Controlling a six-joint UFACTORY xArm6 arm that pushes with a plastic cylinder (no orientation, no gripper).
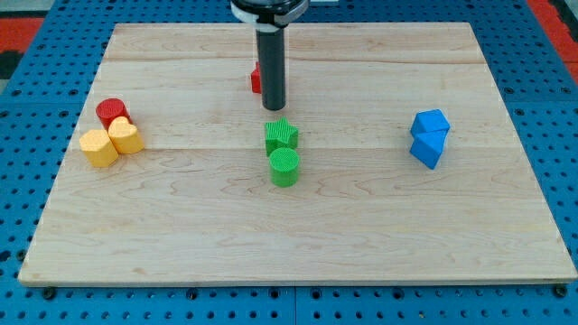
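Tip beside red block

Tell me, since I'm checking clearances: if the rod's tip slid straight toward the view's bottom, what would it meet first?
Probably the upper green block, which sits just below my tip and slightly to the view's right; a green cylinder stands right in front of it. The offset and unclear depth mean my tip might only clip its left edge.

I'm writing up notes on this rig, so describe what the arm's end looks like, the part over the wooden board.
It ends in a straight, dark grey to black round rod with a smooth, slightly shiny surface. At the view's top it enters a wider mount with a white rim and dark centre. No cables, labels or markings show. My tip is a plain blunt end, just above the green block in the view.
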